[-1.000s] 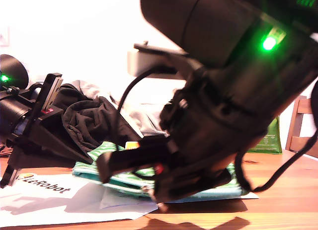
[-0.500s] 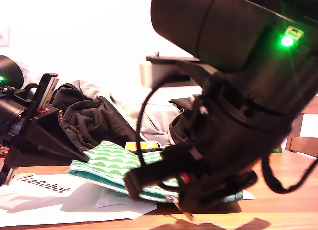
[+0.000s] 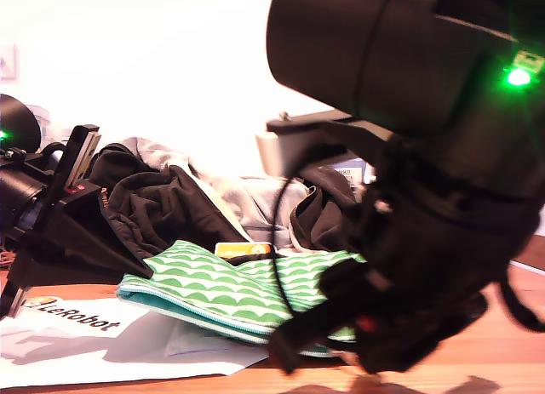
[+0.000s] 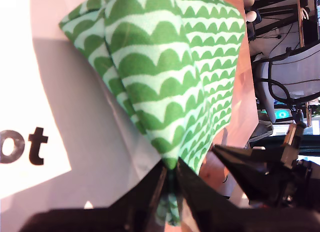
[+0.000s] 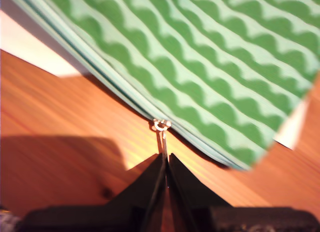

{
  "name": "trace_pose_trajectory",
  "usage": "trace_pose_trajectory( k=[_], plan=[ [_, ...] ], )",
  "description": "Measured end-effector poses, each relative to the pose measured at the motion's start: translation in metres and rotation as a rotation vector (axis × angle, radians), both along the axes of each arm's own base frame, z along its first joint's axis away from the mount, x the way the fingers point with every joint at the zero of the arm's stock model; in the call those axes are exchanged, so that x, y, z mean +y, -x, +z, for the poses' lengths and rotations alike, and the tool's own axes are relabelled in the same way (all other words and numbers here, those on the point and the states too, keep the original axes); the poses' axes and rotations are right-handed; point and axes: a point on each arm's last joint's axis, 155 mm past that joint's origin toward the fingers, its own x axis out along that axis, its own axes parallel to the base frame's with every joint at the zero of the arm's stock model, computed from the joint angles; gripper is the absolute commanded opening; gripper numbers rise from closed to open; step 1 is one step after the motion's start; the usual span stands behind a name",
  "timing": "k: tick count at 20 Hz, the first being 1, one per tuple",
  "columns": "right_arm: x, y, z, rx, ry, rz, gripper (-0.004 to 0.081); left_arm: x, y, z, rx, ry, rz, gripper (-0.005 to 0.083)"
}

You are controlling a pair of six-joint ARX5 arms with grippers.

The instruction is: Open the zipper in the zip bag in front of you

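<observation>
My second claw (image 5: 165, 159): jaws pressed together on the zipper (image 5: 161, 126) pull tab, which sticks out from the teal edge just ahead of the tips.
My first claw (image 4: 170, 178): clamped on a pinched corner of the zip bag (image 4: 165, 71), fabric tenting up from the grip.
Change: over the last second the big near arm (image 3: 426, 198) has slid toward the exterior view's right, and more scalloped green cloth now shows behind it.
Meaning: judged a pull along the teal edge under way; how far the teeth have parted I cannot tell.
Around: bag lies on white paper (image 3: 94, 343) on the wooden counter (image 5: 60, 106), dark clothing (image 3: 170, 207) beyond.
</observation>
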Motion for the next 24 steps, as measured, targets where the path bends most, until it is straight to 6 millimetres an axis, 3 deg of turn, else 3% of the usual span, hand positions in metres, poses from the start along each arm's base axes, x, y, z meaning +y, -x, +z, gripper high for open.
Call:
trace_pose_trajectory(
  k=[7, 13, 15, 18, 20, 22, 24],
  plan=[
    [-0.032, 0.001, 0.013, -0.014, 0.094, -0.039, -0.0013, 0.0, 0.0, 0.0, -0.001, -0.001, 0.001, -0.0019],
    [-0.043, 0.0, 0.014, -0.013, 0.124, -0.059, -0.0012, 0.002, -0.002, -0.001, -0.002, -0.004, 0.008, -0.0019],
    [-0.042, -0.002, 0.013, -0.005, 0.106, -0.064, 0.0039, 0.004, -0.003, -0.001, -0.002, -0.007, 0.016, -0.0019],
    [-0.023, 0.003, 0.011, 0.034, 0.026, -0.031, 0.0187, 0.004, -0.003, -0.001, -0.002, -0.006, 0.016, -0.0019],
    [-0.017, 0.008, 0.008, 0.069, -0.001, -0.01, 0.0229, 0.004, -0.003, -0.001, -0.002, -0.005, 0.015, -0.0008],
    [-0.013, 0.011, 0.006, 0.09, -0.015, 0.003, 0.0229, 0.004, -0.003, 0.0, -0.002, -0.004, 0.014, 0.0067],
    [-0.008, 0.01, 0.013, 0.075, -0.036, 0.023, 0.0229, 0.004, -0.004, -0.001, -0.006, -0.007, 0.017, 0.0251]
  ],
)
